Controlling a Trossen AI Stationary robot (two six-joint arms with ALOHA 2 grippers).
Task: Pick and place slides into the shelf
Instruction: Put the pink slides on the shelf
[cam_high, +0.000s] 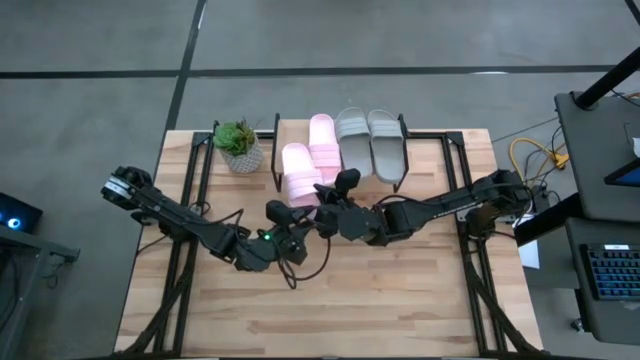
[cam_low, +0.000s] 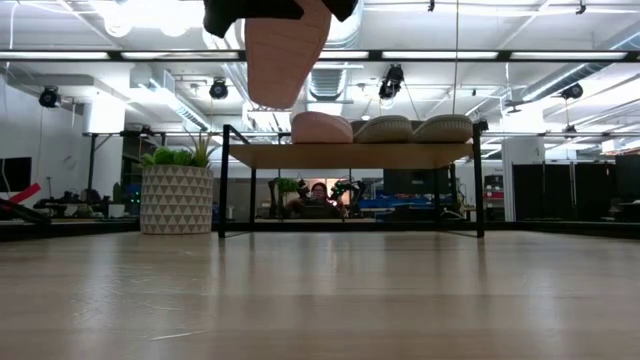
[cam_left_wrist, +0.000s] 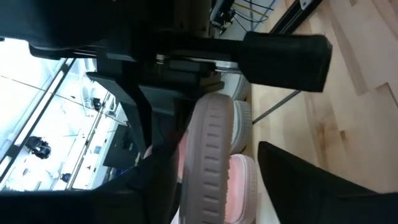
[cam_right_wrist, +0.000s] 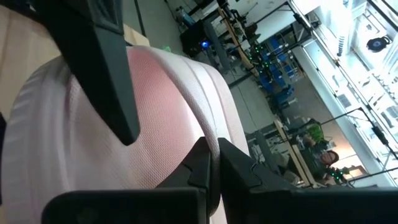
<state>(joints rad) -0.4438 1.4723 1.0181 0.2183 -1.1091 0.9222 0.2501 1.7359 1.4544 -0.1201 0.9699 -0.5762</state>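
A pale pink slide (cam_high: 298, 172) hangs in the air in front of the shelf (cam_high: 276, 135), its sole (cam_low: 285, 55) facing the near side. My right gripper (cam_high: 325, 200) is shut on it. My left gripper (cam_high: 288, 216) is open beside it, and its fingers (cam_left_wrist: 298, 177) stand on either side of the slide's edge (cam_left_wrist: 210, 155). The other pink slide (cam_high: 322, 143) and the grey-beige pair (cam_high: 368, 142) rest sole-down, side by side, on the shelf's plank (cam_low: 350, 155). My right gripper pinches the pink slide (cam_right_wrist: 168, 87) between its two fingers, one finger (cam_right_wrist: 106, 68) lying across the pink upper surface. It holds the slide's near, upper end (cam_low: 280, 15), coming from the table's right. The slide is lifted clear, tilted, with its free end hanging down toward the shelf.
A potted plant (cam_high: 238, 145) stands at the shelf's left end. Bare wooden tabletop (cam_high: 330, 310) spreads across the near half. A person (cam_low: 318, 195) sits in the room beyond the shelf.
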